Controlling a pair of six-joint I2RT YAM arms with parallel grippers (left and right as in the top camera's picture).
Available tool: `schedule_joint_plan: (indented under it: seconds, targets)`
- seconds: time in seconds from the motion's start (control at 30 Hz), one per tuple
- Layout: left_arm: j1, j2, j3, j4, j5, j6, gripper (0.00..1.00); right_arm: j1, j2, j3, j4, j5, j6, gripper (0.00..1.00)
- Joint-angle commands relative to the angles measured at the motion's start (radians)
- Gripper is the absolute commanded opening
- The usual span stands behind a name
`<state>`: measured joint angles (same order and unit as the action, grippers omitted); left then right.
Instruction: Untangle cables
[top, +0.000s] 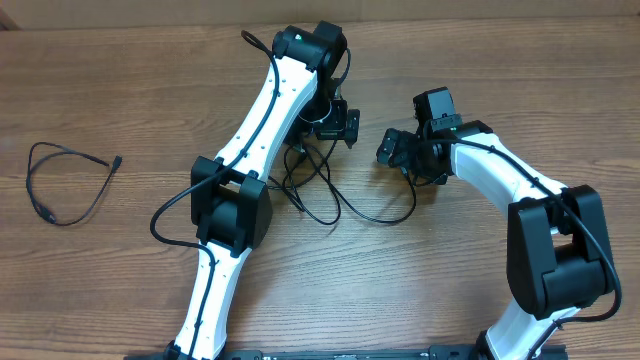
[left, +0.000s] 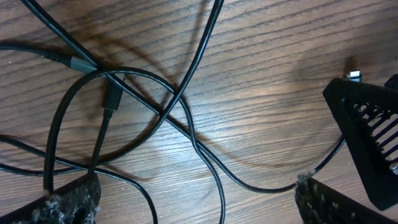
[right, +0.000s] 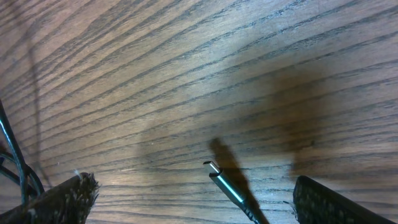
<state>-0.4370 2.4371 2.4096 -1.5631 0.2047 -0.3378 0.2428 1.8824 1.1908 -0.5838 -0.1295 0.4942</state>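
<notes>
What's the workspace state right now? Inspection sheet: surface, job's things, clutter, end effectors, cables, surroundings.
Surface: wooden table, bare wood grain, nothing spilled.
Job's things: tangled cables lie in crossing loops between the two arms; a separate cable lies alone in a loose loop on the left side of the overhead view.
Clutter: nothing seen.
End effectors: left end effector open over the tangle, gripping nothing; right end effector open, a silver-tipped plug end lies between its fingers, not gripped.
Cables: arm wiring bows out in a loop from the left arm, apart from the tangle.
Surroundings: nothing seen beyond the table.
</notes>
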Motion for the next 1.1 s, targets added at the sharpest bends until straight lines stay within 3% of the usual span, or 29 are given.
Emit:
schedule_joint_plan:
  seconds: [0.0, 0.2, 0.57, 0.7, 1.07]
  targets:
    - [-0.001, -0.01, 0.007, 0.001, -0.013, -0.01, 1.0, 0.003, -0.018, 0.005, 0.018, 0.01, 0.003, 1.0]
    - [-0.001, -0.01, 0.007, 0.001, -0.013, -0.01, 1.0, 0.003, -0.018, 0.005, 0.187, 0.009, 0.003, 1.0]
    - [-0.001, -0.01, 0.007, 0.002, -0.013, -0.01, 0.99, 0.004, -0.018, 0.005, 0.21, 0.005, 0.004, 1.0]
    - [-0.001, -0.01, 0.007, 0.002, -0.013, -0.01, 0.99, -0.014, -0.019, 0.023, 0.149, -0.025, 0.003, 1.0]
    - [-0.001, -0.01, 0.007, 0.002, -0.013, -0.01, 1.0, -0.266, -0.019, 0.121, -0.108, -0.126, 0.003, 1.0]
